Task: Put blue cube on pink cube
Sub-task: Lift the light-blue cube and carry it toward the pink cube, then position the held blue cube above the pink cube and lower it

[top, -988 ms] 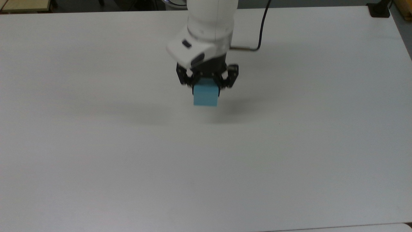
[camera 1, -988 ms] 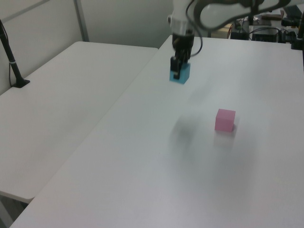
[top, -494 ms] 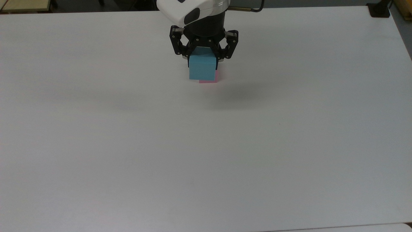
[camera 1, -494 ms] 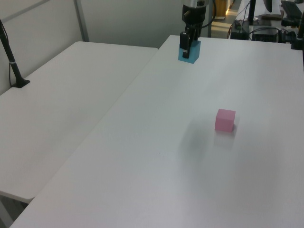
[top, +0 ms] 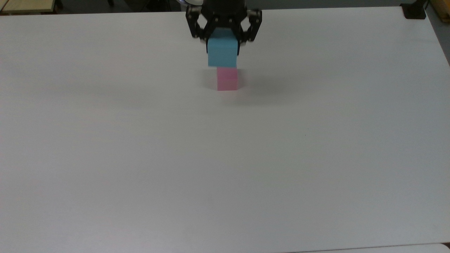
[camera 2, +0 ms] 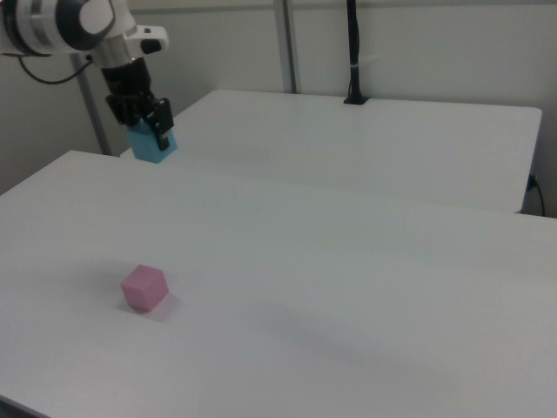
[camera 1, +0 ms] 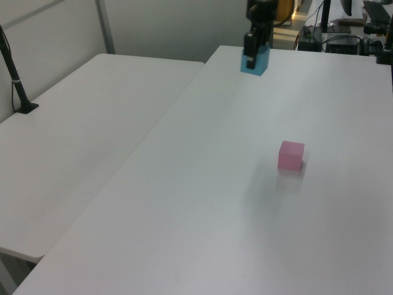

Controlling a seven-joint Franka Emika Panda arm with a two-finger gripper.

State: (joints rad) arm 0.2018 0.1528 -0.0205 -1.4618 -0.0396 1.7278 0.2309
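Blue cube (top: 222, 52): one, clamped between my gripper (top: 223, 41) fingers, held high above the white table (top: 225, 158), at the far edge in the top view. Pink cube (top: 227, 79): one, resting on the table, well below it. My plan: square the blue faces over the pink top, lower slowly, and let go only on contact. Gripper: one.

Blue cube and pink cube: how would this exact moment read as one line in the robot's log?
gripper: shut on blue cube | blue cube: held high above table | pink cube: alone on table, apart from blue cube | stacking: not yet done
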